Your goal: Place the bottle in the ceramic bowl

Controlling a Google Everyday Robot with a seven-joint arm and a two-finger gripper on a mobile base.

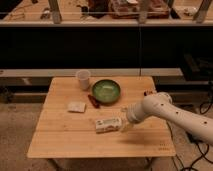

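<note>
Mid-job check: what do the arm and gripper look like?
The arm is thick, tubular and white, with small dark dots on its shell. It narrows to a pale gripper, just right of the bottle.

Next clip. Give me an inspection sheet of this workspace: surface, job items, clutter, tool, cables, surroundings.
Surface: wooden table, on a speckled floor.
Job's things: bottle lying on its side near the front; ceramic bowl upright toward the back, nothing seen inside.
Clutter: cup left of the bowl; pale pad; small dark red object by the bowl's front-left rim.
Grippers: tool on the white arm, raised over the table by the bottle's right end; contact unclear.
Cables: dark cables on the floor, right.
Surroundings: dark shelving behind.
</note>
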